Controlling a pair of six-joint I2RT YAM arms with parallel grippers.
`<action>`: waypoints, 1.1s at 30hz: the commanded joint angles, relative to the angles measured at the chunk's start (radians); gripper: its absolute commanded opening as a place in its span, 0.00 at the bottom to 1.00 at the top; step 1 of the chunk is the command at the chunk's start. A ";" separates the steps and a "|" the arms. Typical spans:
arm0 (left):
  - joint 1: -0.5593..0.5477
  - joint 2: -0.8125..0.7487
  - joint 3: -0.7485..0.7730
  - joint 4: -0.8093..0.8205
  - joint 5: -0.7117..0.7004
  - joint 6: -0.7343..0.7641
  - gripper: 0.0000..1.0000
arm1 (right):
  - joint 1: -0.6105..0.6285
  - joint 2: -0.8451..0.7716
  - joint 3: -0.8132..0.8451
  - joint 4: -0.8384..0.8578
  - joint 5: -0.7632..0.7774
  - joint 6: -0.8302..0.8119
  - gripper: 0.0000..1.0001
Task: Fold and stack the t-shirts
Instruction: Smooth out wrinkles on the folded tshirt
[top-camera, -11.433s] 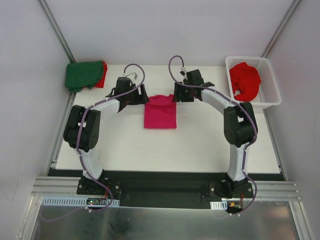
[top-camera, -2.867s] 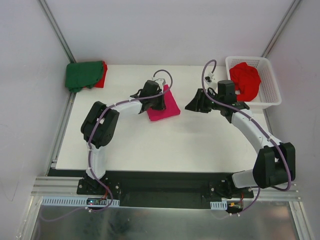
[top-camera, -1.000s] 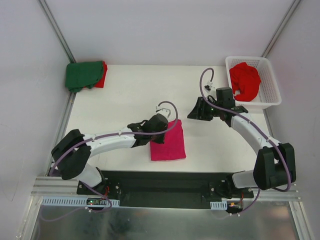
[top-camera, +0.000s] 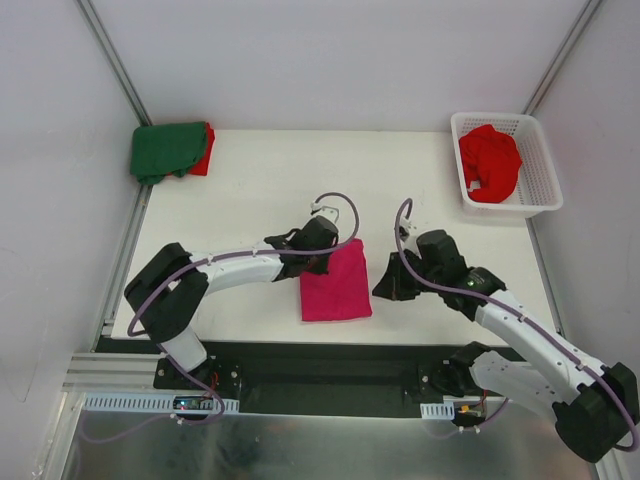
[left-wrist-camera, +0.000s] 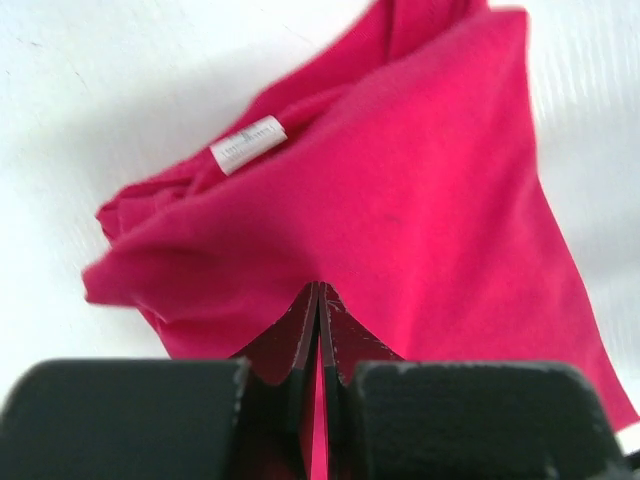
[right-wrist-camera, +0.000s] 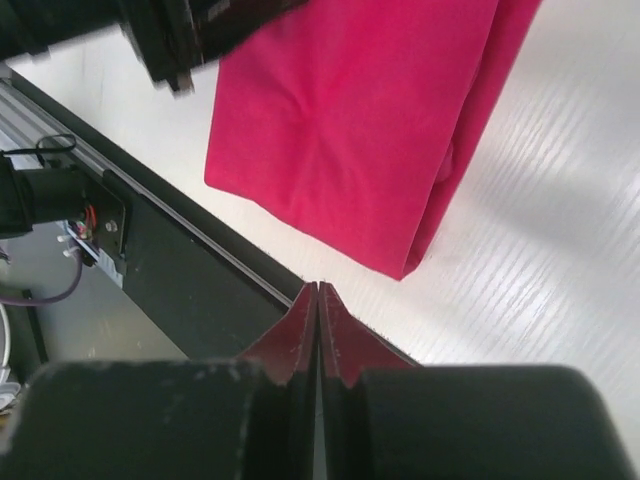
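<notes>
A folded magenta-pink t-shirt (top-camera: 340, 290) lies flat near the table's front edge. My left gripper (top-camera: 312, 266) sits at its far left corner, shut. In the left wrist view its tips (left-wrist-camera: 318, 287) meet over the pink cloth (left-wrist-camera: 400, 180), with no fold visibly pinched between them; a white label (left-wrist-camera: 248, 144) shows at the collar. My right gripper (top-camera: 383, 287) is shut and empty just right of the shirt; in its wrist view the tips (right-wrist-camera: 318, 287) hover by the shirt's near corner (right-wrist-camera: 405, 268). A dark green t-shirt (top-camera: 165, 150) lies on a red one (top-camera: 204, 160) at the back left.
A white lattice basket (top-camera: 545, 195) at the back right holds a crumpled red t-shirt (top-camera: 490, 160). The black front rail (right-wrist-camera: 150, 250) runs right below the right gripper's tips. Grey walls close in on both sides.
The right arm has swung from mid-table toward the front edge, beside the pink shirt's right side, and its jaws have shut. The left gripper shifted toward the front edge; the shirt moved that way too.
</notes>
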 joint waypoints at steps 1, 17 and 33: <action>0.058 0.041 0.001 0.084 0.082 0.013 0.00 | 0.115 -0.045 -0.046 0.034 0.144 0.105 0.01; 0.182 0.199 0.048 0.181 0.259 0.008 0.00 | 0.436 0.148 -0.155 0.176 0.575 0.345 0.01; 0.237 0.170 0.013 0.184 0.282 0.017 0.00 | 0.497 0.317 -0.095 0.236 0.585 0.398 0.01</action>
